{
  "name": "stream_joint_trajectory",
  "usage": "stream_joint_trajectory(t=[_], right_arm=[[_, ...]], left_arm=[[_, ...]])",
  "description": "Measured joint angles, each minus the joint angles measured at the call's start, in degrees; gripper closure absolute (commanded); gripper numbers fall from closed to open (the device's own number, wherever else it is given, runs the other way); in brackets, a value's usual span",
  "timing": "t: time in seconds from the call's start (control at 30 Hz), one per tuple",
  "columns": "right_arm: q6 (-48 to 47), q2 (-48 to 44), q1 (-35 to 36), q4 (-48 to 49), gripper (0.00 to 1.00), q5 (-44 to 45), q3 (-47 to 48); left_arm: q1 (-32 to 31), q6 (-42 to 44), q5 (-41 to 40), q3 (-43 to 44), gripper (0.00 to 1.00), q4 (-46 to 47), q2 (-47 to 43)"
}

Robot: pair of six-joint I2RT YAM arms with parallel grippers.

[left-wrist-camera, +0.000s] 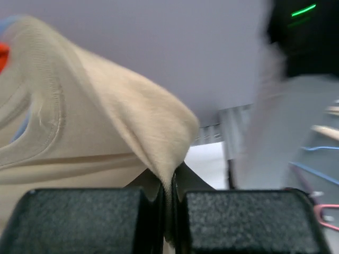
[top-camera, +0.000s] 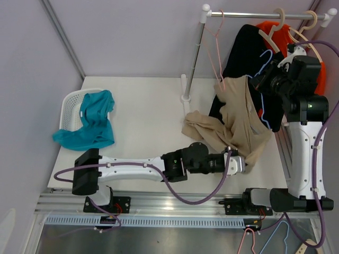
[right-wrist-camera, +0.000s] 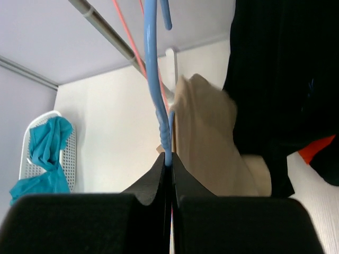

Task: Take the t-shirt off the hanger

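Holding now: the left gripper (left-wrist-camera: 168, 211) has its jaws pressed together on a fold of the beige t-shirt (top-camera: 238, 114), held well above the front part of the table (top-camera: 143, 106).
Right side: the right gripper (right-wrist-camera: 169, 169) is clamped tight on the twisted neck of the blue hanger (right-wrist-camera: 152, 63), lifted in front of the rail (top-camera: 254, 15).
T-shirt: it hangs from up by the blue hanger down to the left gripper, with a loose part lying on the table. A black garment (top-camera: 249, 47) hangs just behind it.
Unclear: whether the hanger's arms are inside the shirt is hidden by cloth.
Step in hand: probably drawing the shirt down and off while the hanger is kept fixed.
Doing it well: keep the hanger steady and level, and pull the cloth along one arm of the hanger, not straight down, so the neck opening slides over the end.
Watch for: a thin pinch of fabric slipping out, the collar catching, or the black garment being dragged along.
After release: lay the shirt on the table.
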Motion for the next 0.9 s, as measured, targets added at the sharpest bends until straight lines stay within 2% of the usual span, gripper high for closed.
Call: stream_joint_trajectory(t=[0.13,0.23,0.37,0.5,0.67,0.8,0.9], right_arm=[[0.04,1.14,0.0,-2.6,1.0,-0.55,0.0],[-0.17,0.59,-0.09,-4.0,1.0,-0.52,0.02],[-0.98,0.48,-0.7,-5.92,1.0,-0.52,1.86],[-2.62,0.52,-0.92,-10.73,1.0,-0.37,6.64],[-5.33,-0.04,-0.92,-16.09,1.0,0.68,11.67],[-6.56,-3.04,-0.92,-17.51,1.0,1.92,8.57],[-6.97,-5.38,-0.92,-15.98,1.0,2.47,5.25]], left_arm=[[-1.51,-2.27,5.38,-2.49,0.99,0.57,-2.54],[1.16,-5.01,9.64,-4.94,0.99,-0.28,-1.66],[6.6,-8.35,12.98,-4.04,0.99,-5.25,2.95],[12.02,-15.1,10.84,1.22,0.99,-11.06,8.35],[22.4,-26.58,3.28,5.27,0.99,-15.23,9.49],[29.49,-32.59,-1.64,14.82,0.99,-17.88,14.14],[31.3,-33.97,-1.84,17.86,0.99,-18.71,16.04]])
